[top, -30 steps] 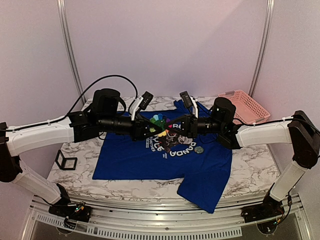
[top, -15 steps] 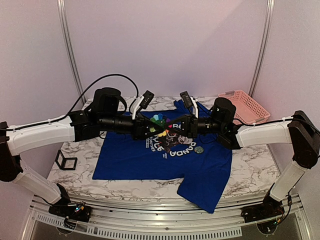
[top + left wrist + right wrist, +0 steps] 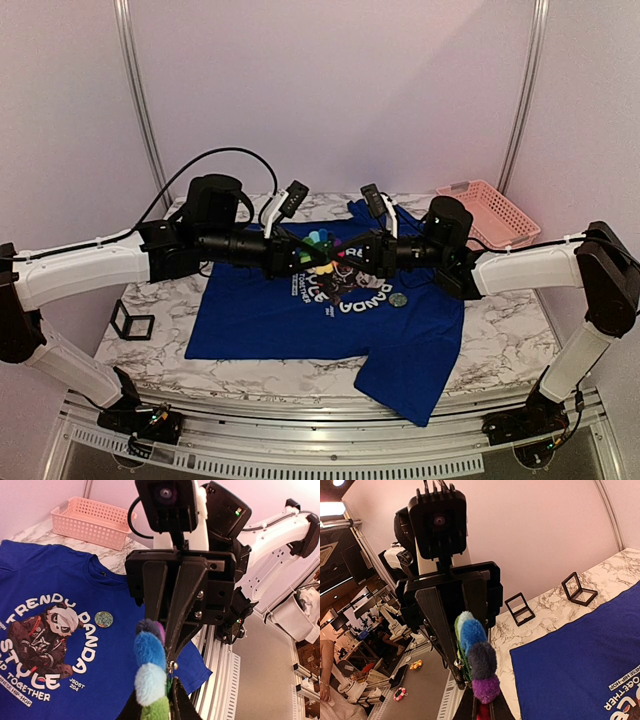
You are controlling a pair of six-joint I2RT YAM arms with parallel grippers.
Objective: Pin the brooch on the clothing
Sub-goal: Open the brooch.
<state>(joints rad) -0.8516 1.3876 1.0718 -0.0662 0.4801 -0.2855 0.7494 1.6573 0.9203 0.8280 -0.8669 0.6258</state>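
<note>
The brooch (image 3: 318, 241) hangs high above the clothing (image 3: 250, 320), my right hand (image 3: 171, 666) pinching it and my left hand (image 3: 460, 672) meeting it with a grip I cannot tell; I judge it light and fuzzy-petalled, best held by its stiff metal back.

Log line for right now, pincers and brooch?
left pincer: at brooch, grip unclear | right pincer: shut on brooch | brooch: midair above T-shirt, not yet pinned

Soft, even pinkish indoor light, faint shadows. Wrist views bend at edges; the fuzzy multicoloured flower-shaped brooch (image 3: 150, 672) is blurred.
</note>
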